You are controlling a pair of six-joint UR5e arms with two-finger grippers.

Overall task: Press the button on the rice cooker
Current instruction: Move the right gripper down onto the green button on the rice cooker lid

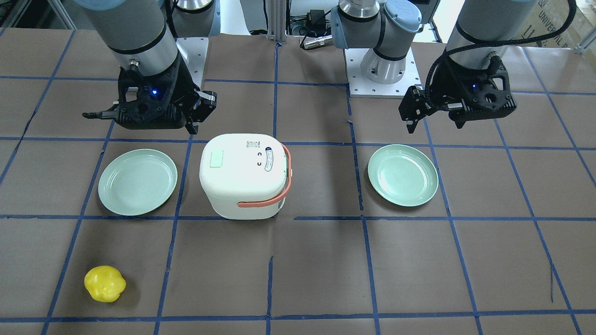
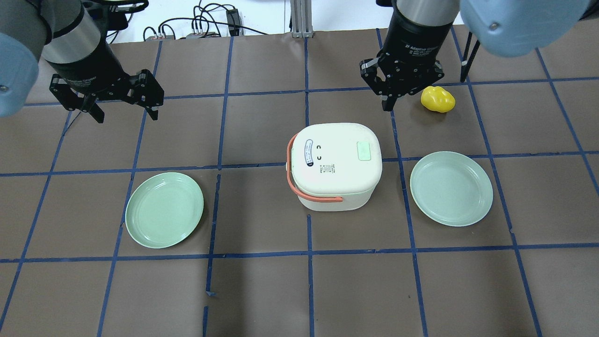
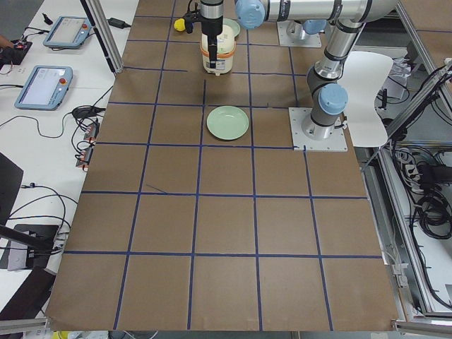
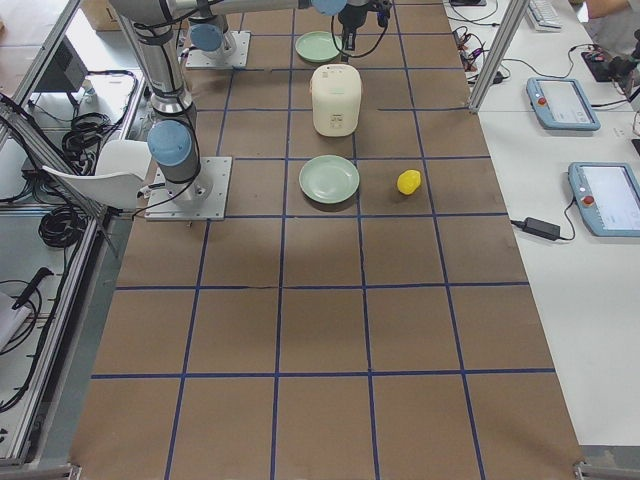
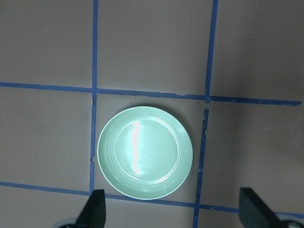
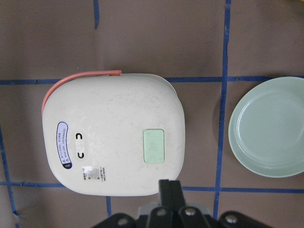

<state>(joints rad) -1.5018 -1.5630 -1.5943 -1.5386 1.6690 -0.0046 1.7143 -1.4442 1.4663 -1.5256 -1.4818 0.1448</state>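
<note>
One rice cooker (image 2: 333,164) sits mid-table between two green plates (image 2: 164,209) (image 2: 451,188); the right gripper (image 6: 169,185), fingers pressed together, hovers above, near its edge; the left gripper (image 2: 126,113), spread, hangs well apart; the pale button (image 6: 154,146) on top looks untouched; approach step, I judge; next: centre over it, descend straight.

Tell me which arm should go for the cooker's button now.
Right, I'd say. The right hand, shut, hovers at the edge of the rice cooker, close to the green button. The left hand hangs open over a plate, well off to the side.
</note>
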